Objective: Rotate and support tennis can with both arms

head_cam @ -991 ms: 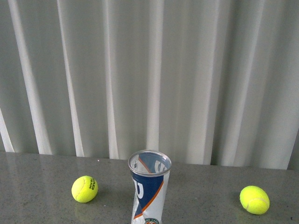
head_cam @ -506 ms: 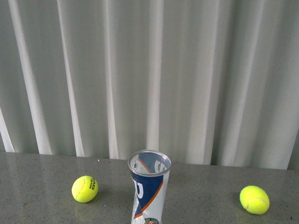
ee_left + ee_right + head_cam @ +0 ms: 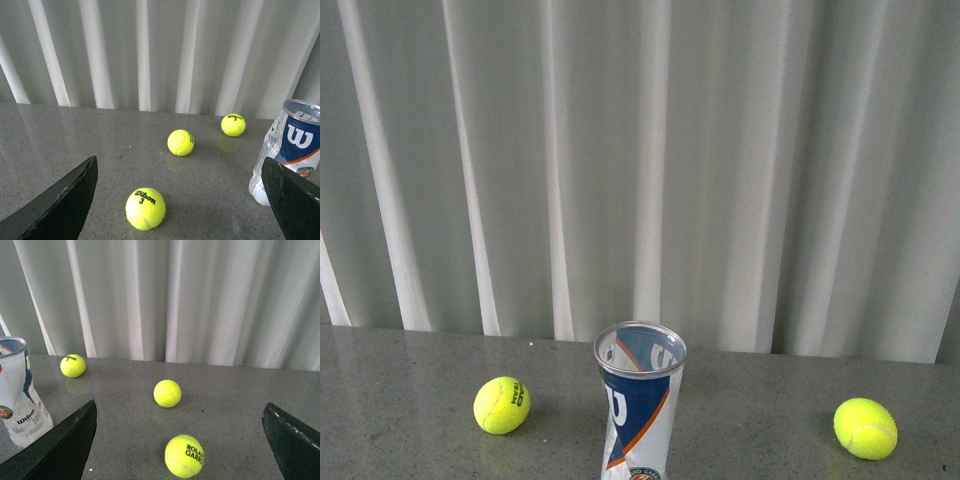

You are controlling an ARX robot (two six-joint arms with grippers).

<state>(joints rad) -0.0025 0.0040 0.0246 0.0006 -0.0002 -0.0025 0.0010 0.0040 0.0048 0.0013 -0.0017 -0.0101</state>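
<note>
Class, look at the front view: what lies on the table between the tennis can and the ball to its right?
Nothing: only bare grey table separates the tennis can from that ball.

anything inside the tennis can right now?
The front view looks into the open top of the upright tennis can: only the inner wall and label show, no ball near the silver rim. The label covers the lower part, and the frame crops the base, so the bottom is unseen.
</note>
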